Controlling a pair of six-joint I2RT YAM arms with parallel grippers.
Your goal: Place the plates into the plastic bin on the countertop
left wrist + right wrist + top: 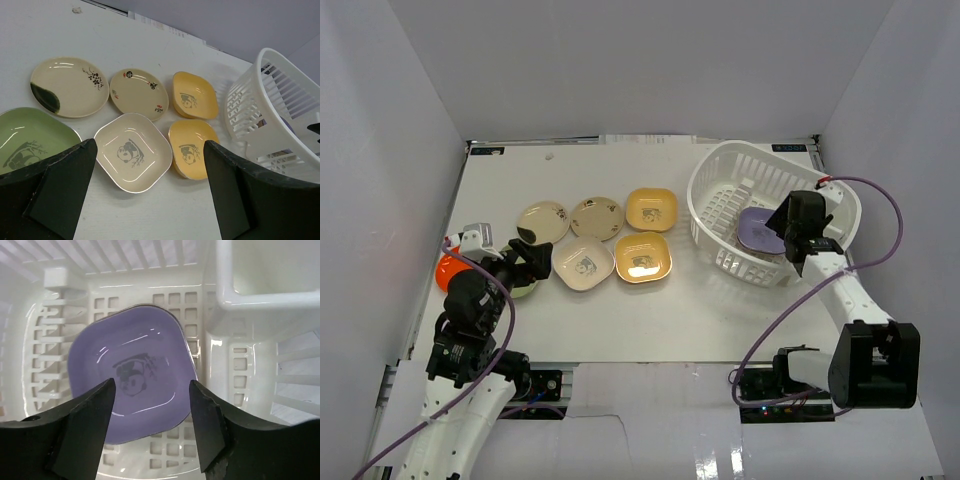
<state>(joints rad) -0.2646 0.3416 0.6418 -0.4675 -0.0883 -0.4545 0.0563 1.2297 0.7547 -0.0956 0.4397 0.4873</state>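
A purple plate (131, 371) with a centre print lies flat on the slotted floor of the white plastic bin (216, 365). My right gripper (152, 405) hangs open just above it and holds nothing; from above, the gripper (800, 243) is over the bin (718, 170), next to the purple plate (756, 230). On the countertop (650, 310) lie a cream round plate (65, 85), a tan round plate (137, 92), two yellow plates (195, 95) (192, 147), a cream square plate (132, 152) and a green plate (27, 137). My left gripper (150, 192) is wide open and empty above the table, to the left of the cream square plate.
An orange plate (450, 270) lies at the table's left edge, partly hidden by the left arm. A raised white divider (260, 300) splits the bin. White walls enclose the table on three sides.
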